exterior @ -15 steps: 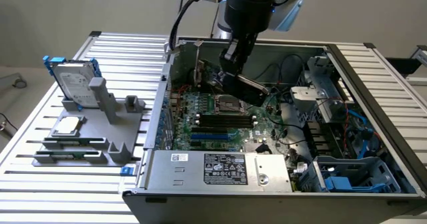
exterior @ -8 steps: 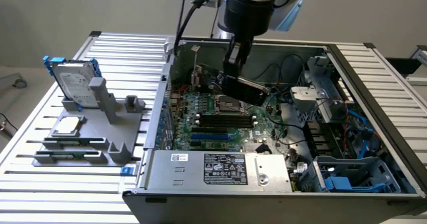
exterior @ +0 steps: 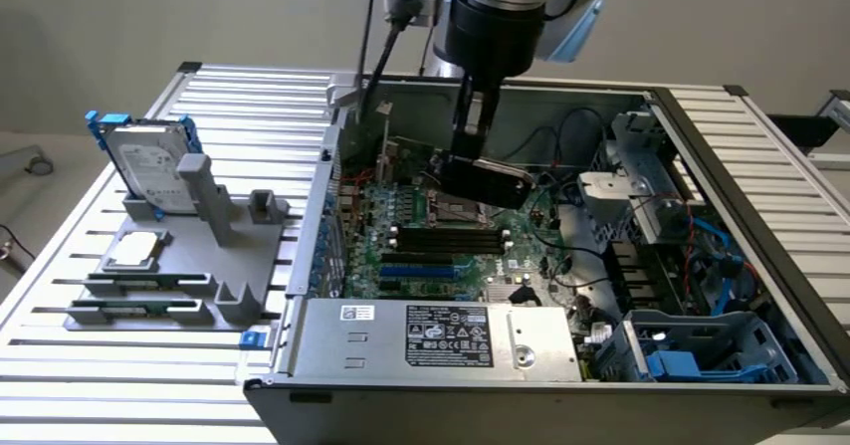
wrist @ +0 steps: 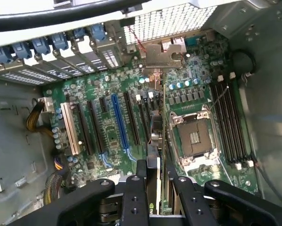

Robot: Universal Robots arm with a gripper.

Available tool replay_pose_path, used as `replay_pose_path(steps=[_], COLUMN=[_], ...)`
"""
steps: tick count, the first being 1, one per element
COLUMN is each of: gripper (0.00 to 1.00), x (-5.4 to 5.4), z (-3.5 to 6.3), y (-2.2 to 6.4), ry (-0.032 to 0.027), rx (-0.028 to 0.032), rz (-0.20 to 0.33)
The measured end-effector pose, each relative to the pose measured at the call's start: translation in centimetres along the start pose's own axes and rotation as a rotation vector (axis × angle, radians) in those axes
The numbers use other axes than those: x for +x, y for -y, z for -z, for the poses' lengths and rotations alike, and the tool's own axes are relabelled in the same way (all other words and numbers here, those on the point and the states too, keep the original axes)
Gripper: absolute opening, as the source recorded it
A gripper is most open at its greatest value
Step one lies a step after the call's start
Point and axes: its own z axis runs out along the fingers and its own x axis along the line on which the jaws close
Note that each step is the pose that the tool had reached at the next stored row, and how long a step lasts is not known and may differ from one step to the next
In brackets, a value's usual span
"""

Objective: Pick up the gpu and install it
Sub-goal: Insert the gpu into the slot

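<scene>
Okay, tool (exterior: 468, 156) is clamped on the gpu (exterior: 495, 181), down inside the open case (exterior: 724, 166), with the card hanging just above the motherboard (exterior: 432, 256) in its middle region. I judge this as the seating step: card is in hand and over the board, but I can't confirm it is pushed home. To do it well I'd keep the card upright, line its lower edge along one slot and not across two, keep the bracket end toward the rear slot covers (wrist: 60, 66), and press straight down evenly, no twist. The wrist view gives what I need for that: the card seen edge-on between the two black fingers (wrist: 133, 197), running away from the camera toward the perforated back wall, sitting between the blue slot (wrist: 119, 125) and the CPU socket (wrist: 195, 137), with the empty memory slots (wrist: 230, 122) well off to the far side of the socket. Which black slot it sits over I can't tell. The exterior view gives height and context instead: the arm coming down vertically, the card's dark face side-on, the power supply (exterior: 445, 333) at the case's near end, and on the worktop (exterior: 253, 92) at the exterior view's left the hard drive (exterior: 143, 161) standing in its grey holder, well apart from the work.
</scene>
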Motion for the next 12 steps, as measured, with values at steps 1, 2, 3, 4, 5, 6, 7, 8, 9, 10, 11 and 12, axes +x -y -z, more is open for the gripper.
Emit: replay_pose_path(steps=[1,2,3,4,5,6,7,8,9,10,11,12], gripper=[0.26,0.26,0.26,0.26,0.26,0.26,0.26,0.26,0.26,0.26,0.26,0.26], x=[0.00,0.00,0.00,0.00,0.00,0.00,0.01,0.01,0.02,0.04,0.10,0.18], z=[-0.07,-0.12,-0.15,-0.19,-0.23,-0.26,-0.29,-0.32,-0.34,-0.37,-0.40,-0.43], y=[0.00,0.01,0.01,0.02,0.02,0.02,0.02,0.02,0.02,0.02,0.01,-0.02], ry=[-0.0011,-0.0023,-0.0034,-0.0044,-0.0051,-0.0054,-0.0050,-0.0038,-0.0021,0.0000,0.0029,0.0057], rx=[-0.0002,-0.0005,-0.0006,-0.0001,0.0013,0.0043,0.0092,0.0159,0.0239,0.0321,0.0399,0.0458], rz=[0.019,0.037,0.055,0.073,0.091,0.108,0.122,0.133,0.140,0.145,0.148,0.151])
